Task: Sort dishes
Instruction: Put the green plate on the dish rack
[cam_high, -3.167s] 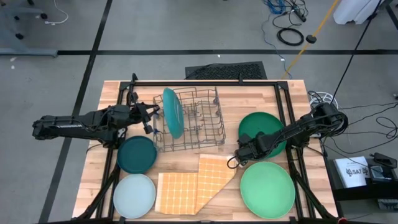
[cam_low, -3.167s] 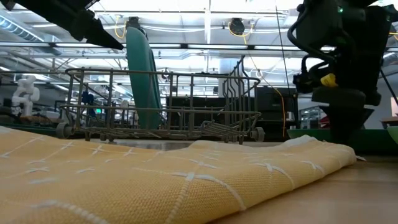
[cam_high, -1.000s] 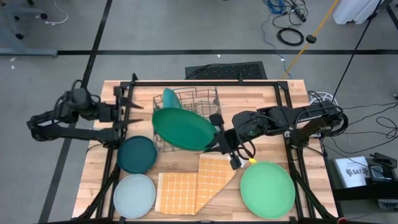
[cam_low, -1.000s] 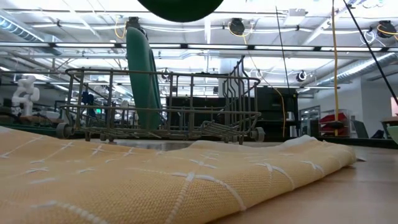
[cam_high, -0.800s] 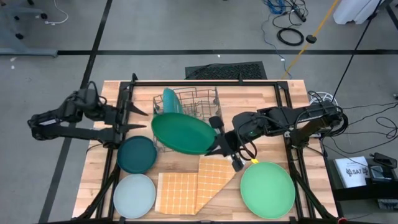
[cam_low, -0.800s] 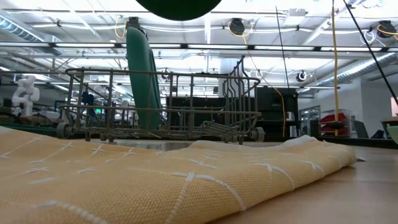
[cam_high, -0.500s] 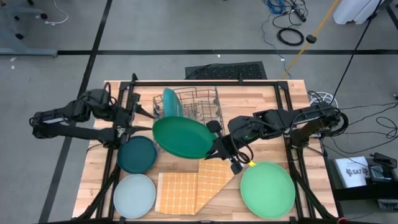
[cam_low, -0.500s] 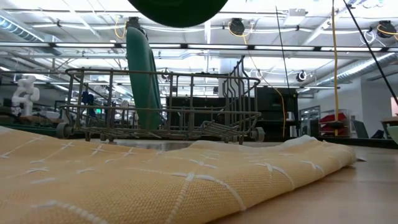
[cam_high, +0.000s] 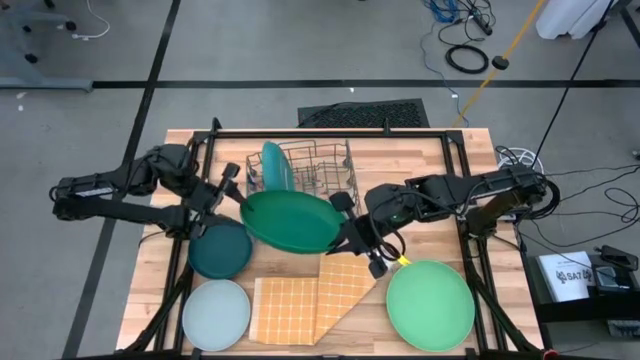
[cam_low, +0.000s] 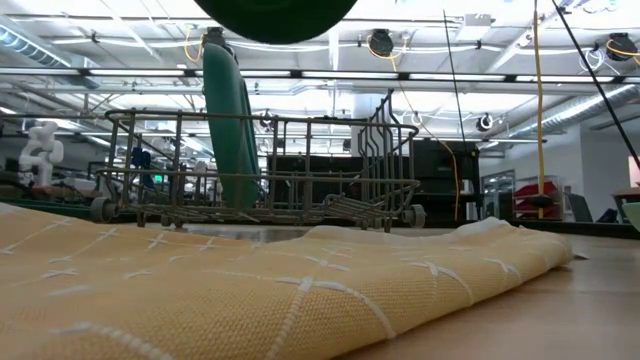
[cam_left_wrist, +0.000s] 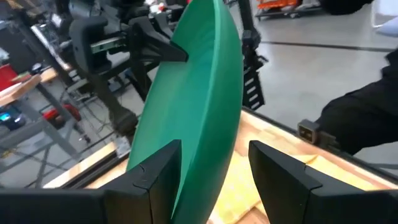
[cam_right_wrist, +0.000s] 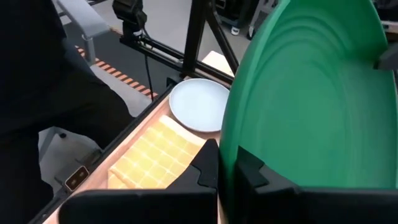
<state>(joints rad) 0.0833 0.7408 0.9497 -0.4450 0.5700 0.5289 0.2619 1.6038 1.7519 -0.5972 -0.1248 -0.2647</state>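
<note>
Low view: orange checked cloth (cam_low: 300, 290) covers the table, workshop ceiling behind.

My two arms are dark, nearly black, built of slim jointed segments with thin black cables along them. My left gripper (cam_left_wrist: 211, 171) has two flat, matte black fingers with squared edges. My right gripper (cam_right_wrist: 227, 171) has the same blocky black fingers.

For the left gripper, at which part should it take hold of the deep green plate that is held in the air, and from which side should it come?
Probably the rim opposite the right gripper, which pinches the deep green plate at its right edge, with the plate's rim between its fingers. The left gripper is open at the plate's left side; in its wrist view the thin rim lies edge-on between its fingers, so coming straight on from the left looks best.
</note>
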